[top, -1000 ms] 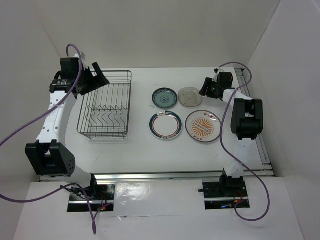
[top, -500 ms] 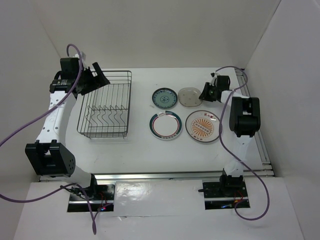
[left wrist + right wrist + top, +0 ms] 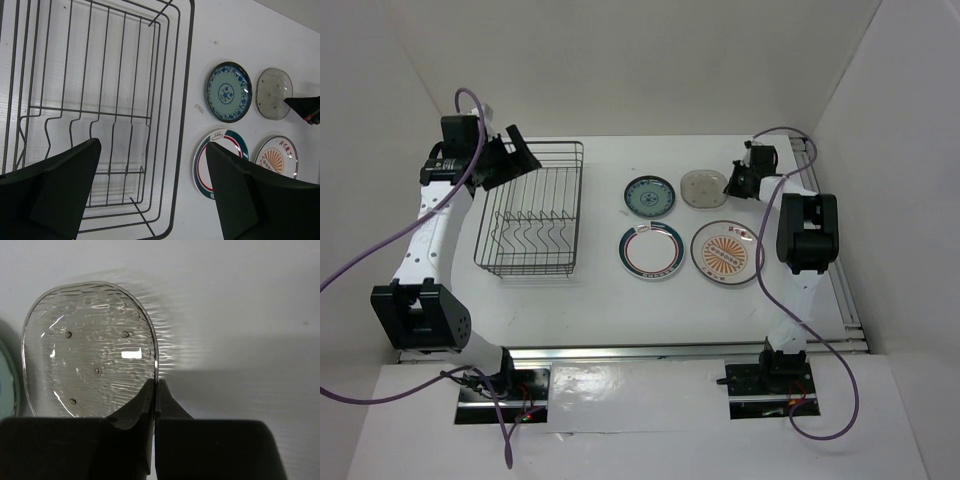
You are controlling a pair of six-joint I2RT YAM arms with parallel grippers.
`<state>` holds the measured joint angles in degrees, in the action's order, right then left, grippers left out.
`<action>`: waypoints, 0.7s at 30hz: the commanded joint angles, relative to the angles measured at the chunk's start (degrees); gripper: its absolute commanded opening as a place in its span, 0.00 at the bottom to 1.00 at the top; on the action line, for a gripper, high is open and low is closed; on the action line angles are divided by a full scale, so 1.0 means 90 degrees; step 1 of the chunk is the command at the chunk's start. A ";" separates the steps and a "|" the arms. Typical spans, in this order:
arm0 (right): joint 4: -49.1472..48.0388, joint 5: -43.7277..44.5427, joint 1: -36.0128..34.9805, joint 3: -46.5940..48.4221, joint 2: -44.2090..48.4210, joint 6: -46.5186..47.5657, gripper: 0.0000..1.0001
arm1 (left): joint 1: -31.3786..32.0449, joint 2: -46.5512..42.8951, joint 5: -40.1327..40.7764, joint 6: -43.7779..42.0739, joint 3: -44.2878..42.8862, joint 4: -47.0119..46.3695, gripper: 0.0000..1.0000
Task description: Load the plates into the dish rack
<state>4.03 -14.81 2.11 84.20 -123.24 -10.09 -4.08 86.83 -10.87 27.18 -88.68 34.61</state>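
Note:
The small pale grey plate [image 3: 90,350] lies at the back right of the table, and my right gripper [image 3: 156,382] is shut on its right rim; from above the same plate [image 3: 699,187] and gripper [image 3: 730,184] are visible. On the table lie the small teal-patterned plate [image 3: 649,196], the white plate with a green-red ring [image 3: 650,250] and the orange sunburst plate [image 3: 724,252]. The dark wire dish rack [image 3: 532,210] stands at the left with nothing in it. My left gripper [image 3: 152,145] hangs open above the rack's [image 3: 185,100] far part, holding nothing.
White walls close in the table on three sides. A metal rail [image 3: 840,270] runs along the right edge beside the right arm. Purple cables loop from both arms. Bare table lies in front of the rack and the plates.
My right gripper has closed from half open to shut on the pale grey plate's rim, and the plate has shifted slightly toward the back. The left arm has not moved.

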 commanded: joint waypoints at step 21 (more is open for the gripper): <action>0.0229 0.2092 -0.2314 0.0489 0.2950 -0.0743 0.00 | -0.0006 0.0216 -0.4210 0.0591 0.0907 -0.2260 1.00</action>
<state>11.14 12.91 -16.97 90.28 -100.03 -14.63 -4.08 87.74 -41.17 29.04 -82.30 21.78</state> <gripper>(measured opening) 0.020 1.000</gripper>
